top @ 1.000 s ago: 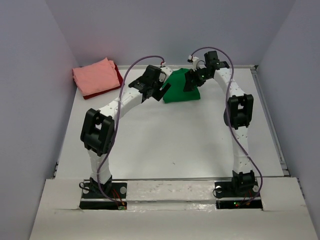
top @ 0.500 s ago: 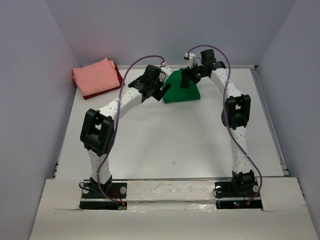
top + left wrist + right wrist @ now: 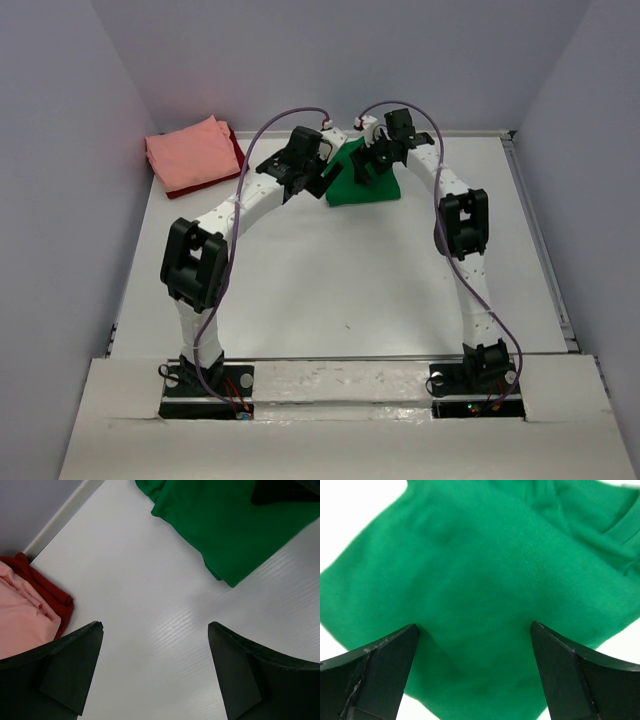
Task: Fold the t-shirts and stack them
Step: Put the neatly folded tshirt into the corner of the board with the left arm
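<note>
The green t-shirt (image 3: 365, 188) lies folded on the far middle part of the table (image 3: 330, 290), close to the back wall (image 3: 330, 60). In the right wrist view its cloth fills almost the whole picture, with a stitched edge at the upper right (this view is a little blurred, so I cannot tell if it is a hem or a collar). The salmon pink t-shirt (image 3: 188, 152) lies folded in the far left corner, on top of the dark red t-shirt (image 3: 238, 150). Of the dark red one only a narrow edge shows at the right side of the pink one. This pile and the green t-shirt are well apart, with bare table between them.

The right gripper (image 3: 366, 168) is directly over the green t-shirt. Its fingers (image 3: 380, 670) are spread wide and nothing is caught between them – only the green cloth is seen below. Whether the tips touch the cloth, I cannot tell.

The left gripper (image 3: 312, 184) is just beside the left edge of the green t-shirt, over bare table. In its wrist view the green cloth is at the upper right and the pink and dark red pile at the left edge. Its fingers (image 3: 75, 665) are also released – wide apart and holding nothing.
</note>
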